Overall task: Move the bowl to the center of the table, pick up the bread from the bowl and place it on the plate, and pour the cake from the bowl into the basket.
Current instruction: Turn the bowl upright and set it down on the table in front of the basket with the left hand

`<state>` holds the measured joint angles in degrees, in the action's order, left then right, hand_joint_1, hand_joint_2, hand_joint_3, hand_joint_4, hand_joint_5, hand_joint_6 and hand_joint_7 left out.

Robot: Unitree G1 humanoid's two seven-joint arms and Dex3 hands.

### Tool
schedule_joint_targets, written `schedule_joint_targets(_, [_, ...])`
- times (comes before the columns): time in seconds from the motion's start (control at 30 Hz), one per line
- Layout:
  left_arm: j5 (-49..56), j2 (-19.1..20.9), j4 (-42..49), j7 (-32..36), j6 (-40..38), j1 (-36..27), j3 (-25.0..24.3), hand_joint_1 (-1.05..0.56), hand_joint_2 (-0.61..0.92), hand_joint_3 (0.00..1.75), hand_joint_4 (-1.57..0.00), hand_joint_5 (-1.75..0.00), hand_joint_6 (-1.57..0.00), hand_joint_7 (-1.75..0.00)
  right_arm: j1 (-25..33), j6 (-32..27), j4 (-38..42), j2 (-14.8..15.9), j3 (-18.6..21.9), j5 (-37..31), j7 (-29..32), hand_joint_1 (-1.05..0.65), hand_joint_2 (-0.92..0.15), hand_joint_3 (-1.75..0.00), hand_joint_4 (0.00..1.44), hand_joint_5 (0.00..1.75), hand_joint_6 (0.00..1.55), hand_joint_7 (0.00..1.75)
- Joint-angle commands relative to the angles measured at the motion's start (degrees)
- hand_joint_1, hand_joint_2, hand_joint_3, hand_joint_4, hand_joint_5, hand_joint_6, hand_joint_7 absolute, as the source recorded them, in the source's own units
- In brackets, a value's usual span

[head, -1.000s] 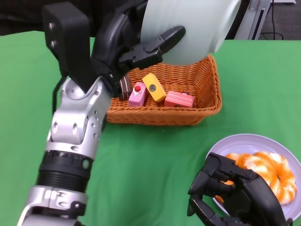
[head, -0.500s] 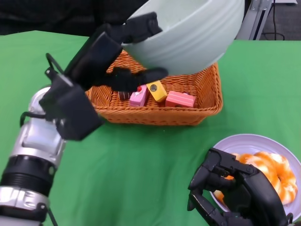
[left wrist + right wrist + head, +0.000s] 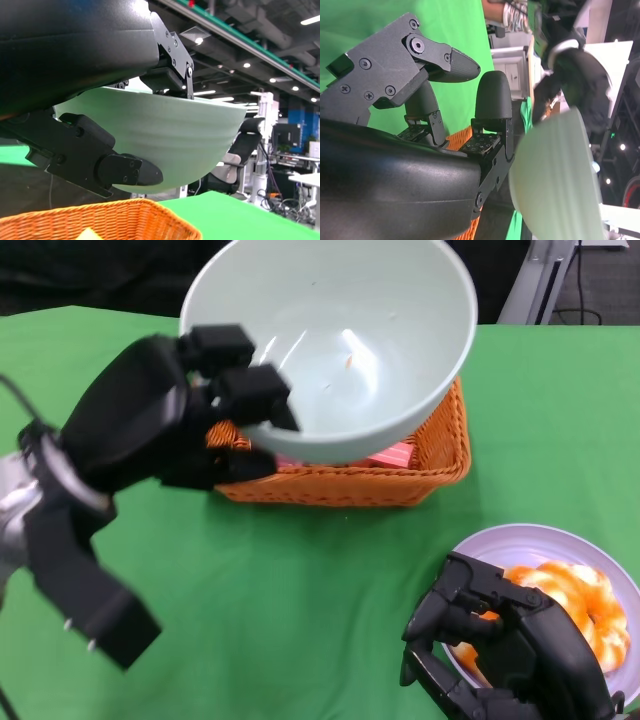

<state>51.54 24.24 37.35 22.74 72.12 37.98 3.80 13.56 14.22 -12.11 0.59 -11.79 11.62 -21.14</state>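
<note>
Nearest the camera, the right hand [image 3: 510, 650] hovered above the table's [image 3: 300, 610] near right, fingers curled inward with nothing in them, overlapping the near-left rim of the plate [image 3: 610, 560]. The bread [image 3: 575, 605], orange and white glazed, lay on that plate, partly hidden by the hand.

Mid-table, the left hand [image 3: 170, 420] came in from the left and gripped the bowl [image 3: 340, 340] by its near-left rim: fingers hooked over the rim into the inside, thumb under the outer wall. The left wrist view showed the same clamp, fingers [image 3: 170, 60] above and thumb below the pale green wall [image 3: 175, 135].

The bowl was held up off the table, above the basket [image 3: 440, 455], mouth turned up toward the camera. Nothing lay inside it save a few crumbs.

Behind and below the bowl, the wicker basket rested on the green cloth. Parts of two pink cakes and a yellow one showed inside it under the bowl's rim; the rest of its contents was hidden.
</note>
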Motion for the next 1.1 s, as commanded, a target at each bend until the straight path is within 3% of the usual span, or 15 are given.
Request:
schedule_joint_targets(0.03, [7.77, 4.26, -2.47, 11.69, 0.77, -3.09, 1.43, -0.21, 0.91, 0.2, -0.59, -1.75, -0.46, -1.61, -0.01, -0.74, -0.57, 0.68, 0.6, 0.95, 0.06, -0.23, -0.5, -0.95, 0.66, 1.63, 0.61, 1.41])
schedule_joint_targets(0.17, [14.05, 8.73, -4.76, 22.66, 0.85, -7.87, 4.15, -0.15, 0.9, 0.14, -0.63, -1.75, -0.49, -1.63, 0.06, -1.62, -1.22, 1.02, 0.79, 1.24, 0.05, -0.24, -0.54, -0.87, 0.66, 1.59, 0.62, 1.38])
schedule_joint_targets(0.23, [15.71, 10.47, -5.19, 26.36, 0.35, -9.0, 5.84, -0.14, 0.91, 0.11, -0.62, -1.75, -0.53, -1.53, 0.05, -1.86, -1.37, 1.15, 0.86, 1.47, -0.01, -0.24, -0.55, -0.86, 0.65, 1.59, 0.62, 1.38])
schedule_joint_targets(0.6, [23.31, 18.27, -4.86, 45.39, -3.31, -13.32, 16.68, -0.17, 0.92, 0.08, -0.65, -1.75, -0.64, -1.46, 0.26, -1.68, -1.44, 1.5, 1.27, 1.16, 0.2, -0.24, -0.54, -0.88, 0.66, 1.59, 0.61, 1.38])
schedule_joint_targets(0.67, [25.29, 19.85, -4.49, 49.55, -4.07, -14.82, 19.77, -0.17, 0.92, 0.1, -0.7, -1.69, -0.69, -1.38, 0.35, -1.93, -1.6, 1.47, 1.38, 0.9, 0.59, -0.23, -0.55, -0.88, 0.65, 1.58, 0.62, 1.37])
schedule_joint_targets(0.77, [26.89, 20.8, -4.15, 54.44, -5.48, -15.35, 23.6, -0.13, 0.92, 0.07, -0.75, -1.63, -0.65, -1.47, 0.34, -1.49, -1.42, 1.35, 1.41, 0.63, 0.86, -0.21, -0.54, -0.89, 0.66, 1.57, 0.62, 1.37])
schedule_joint_targets(0.87, [28.12, 21.36, -3.72, 58.3, -7.22, -15.15, 26.82, -0.08, 0.92, 0.06, -0.73, -1.69, -0.52, -1.7, 0.24, -1.38, -1.25, 1.37, 1.4, 0.56, 0.88, -0.2, -0.54, -0.91, 0.66, 1.56, 0.62, 1.36])
schedule_joint_targets(1.1, [29.8, 23.41, -3.06, 61.84, -9.24, -14.83, 33.73, -0.11, 0.91, 0.17, -0.68, -1.75, -0.52, -1.71, 0.42, -2.76, -2.12, 1.45, 1.33, 1.04, 0.97, -0.22, -0.53, -0.92, 0.66, 1.56, 0.61, 1.37])
